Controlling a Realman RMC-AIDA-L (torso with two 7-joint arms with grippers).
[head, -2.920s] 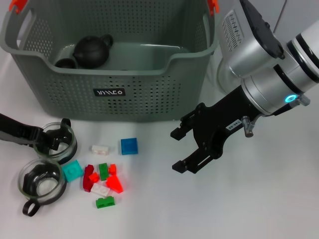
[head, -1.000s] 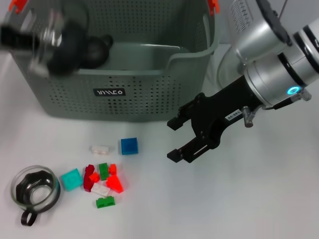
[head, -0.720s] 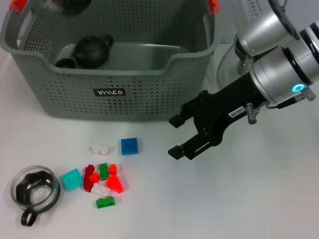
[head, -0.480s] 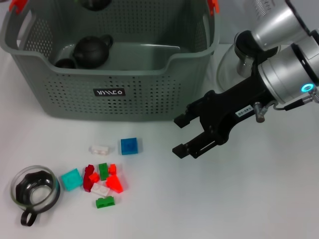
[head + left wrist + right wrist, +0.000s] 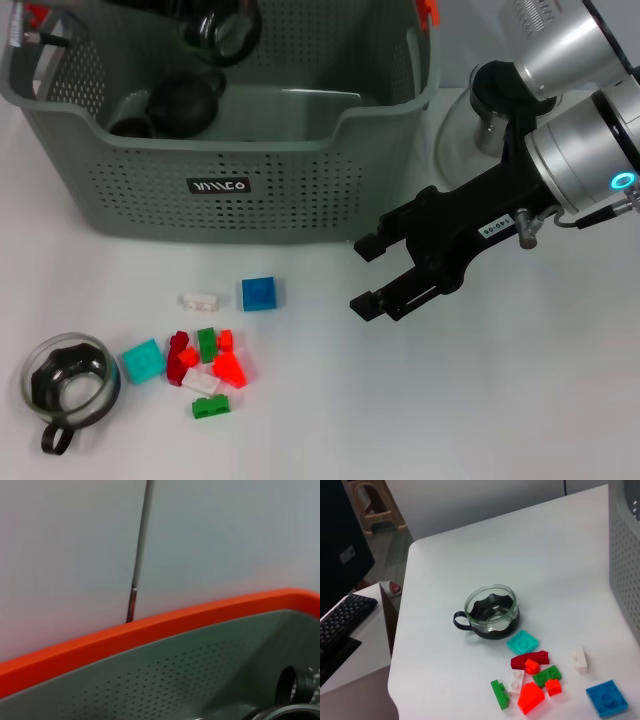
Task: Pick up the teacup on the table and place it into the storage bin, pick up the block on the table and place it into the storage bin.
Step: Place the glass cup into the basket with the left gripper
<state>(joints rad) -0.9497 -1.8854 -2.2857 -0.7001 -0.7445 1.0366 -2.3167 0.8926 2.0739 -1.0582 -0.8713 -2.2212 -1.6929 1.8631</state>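
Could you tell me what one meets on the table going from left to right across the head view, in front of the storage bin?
Glass teacup → turquoise block → blue block → right gripper, open above the table.

The right gripper (image 5: pixel 392 273) hangs low on the right side, its black fingers apart. The left gripper (image 5: pixel 205 15) is over the storage bin, fingers hidden.

White table (image 5: pixel 485 555), grey wall (image 5: pixel 470 500), wooden stool (image 5: pixel 372 502)

likely office, keyboard (image 5: pixel 340 622), white table (image 5: pixel 470 560)
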